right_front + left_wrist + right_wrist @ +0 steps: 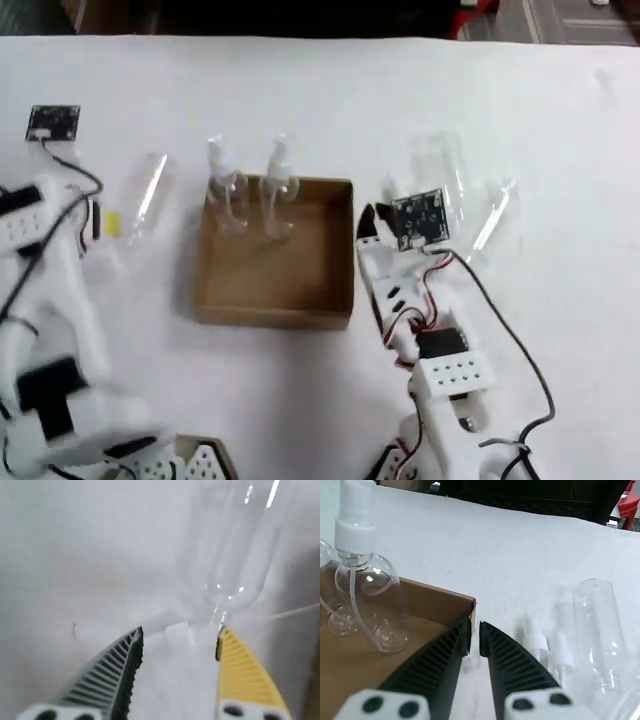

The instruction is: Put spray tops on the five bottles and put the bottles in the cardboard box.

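- The table (320,90), a flat white surface, filled the high view.
- The cardboard box (275,290), brown, shallow and square with an open top, sat at the centre of the frame.
- The left gripper (180,634) had one grey and one yellow ribbed finger. They stood wide apart, with the neck of a lying bottle (235,545) just beyond the yellow finger's tip. Whether the neck touched the yellow finger could not be told.
- The right gripper (474,631) had two black ribbed fingers nearly together with a thin slit between them. It gripped nothing and its tips sat just beside the box's right corner.
- Two clear round-bodied bottles, one (225,190) beside the other (278,190), stood upright against the box's far wall. Each had a white spray top.
- Uncapped clear bottles lay on the table: one left of the box and one (595,625) right of it. A blurred shape further right might have been another.
- Two loose white spray tops (536,639) lay side by side between the right gripper and that right-hand bottle.
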